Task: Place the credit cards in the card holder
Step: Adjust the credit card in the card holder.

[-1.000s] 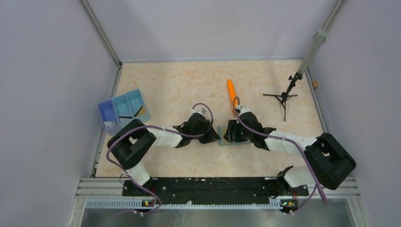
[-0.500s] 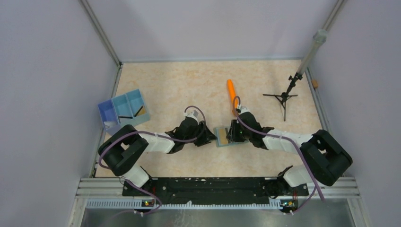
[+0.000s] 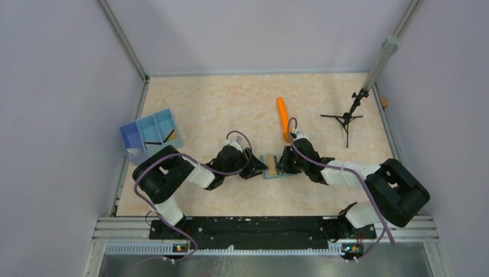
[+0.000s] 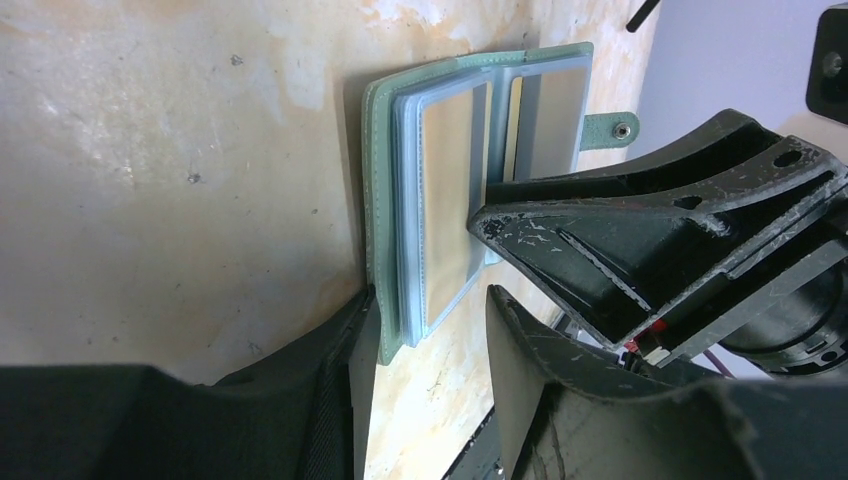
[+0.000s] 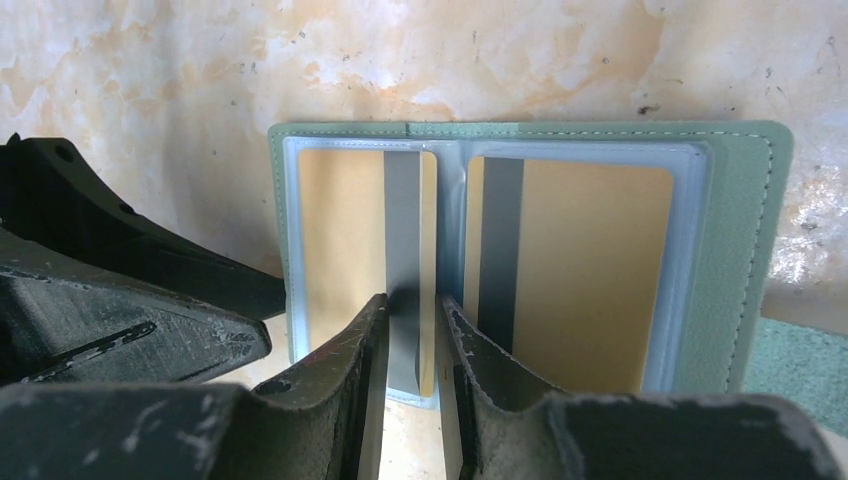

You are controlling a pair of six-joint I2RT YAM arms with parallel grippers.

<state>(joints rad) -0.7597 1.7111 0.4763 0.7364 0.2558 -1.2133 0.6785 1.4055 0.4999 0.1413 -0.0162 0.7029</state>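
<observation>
While left end effector (image 4: 430,305) gapes, right end effector (image 5: 412,305) near-shut over card (image 5: 345,230), grip unclear

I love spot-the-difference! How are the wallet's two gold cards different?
In the right wrist view, the left card has its grey stripe on its right side; the right card, on its left. The right end effector straddles the left card's stripe; the right card's lies outside it. Both are gold with one grey stripe.

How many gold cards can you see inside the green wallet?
2. In the right wrist view, one gold card sits in the left sleeve, a second gold card in the right sleeve of the wallet. More could be hidden behind them.
</observation>
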